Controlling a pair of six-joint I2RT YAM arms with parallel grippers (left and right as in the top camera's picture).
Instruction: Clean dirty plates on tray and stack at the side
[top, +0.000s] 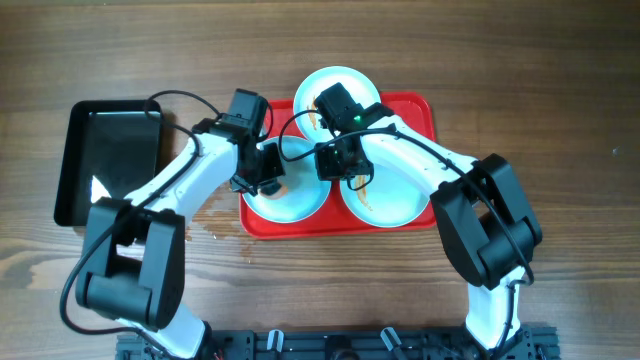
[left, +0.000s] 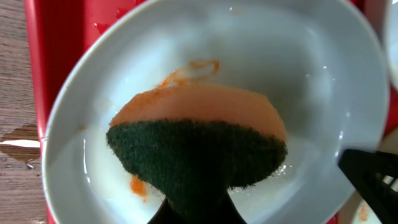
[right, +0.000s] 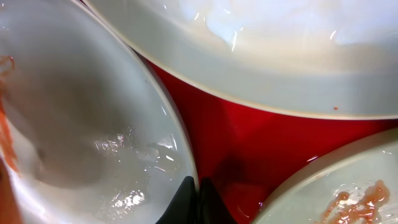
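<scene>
Far left on the table (top: 560, 80): black tray (top: 110, 160). Centre: red tray (top: 420, 108) carrying all three plates. The left hand (top: 268, 176) pinches a sponge (left: 199, 143) down in the left plate (left: 298, 62), orange smears beside it. The right hand (right: 197, 190), fingers pressed together, nips that plate's rim. Behind them, back plate (top: 335, 82); right plate (top: 395, 205) streaked orange.

Both arms reach inward, wrists bent down, left gripper (top: 268, 174) and right gripper (top: 342, 163) closed, near each other.
</scene>
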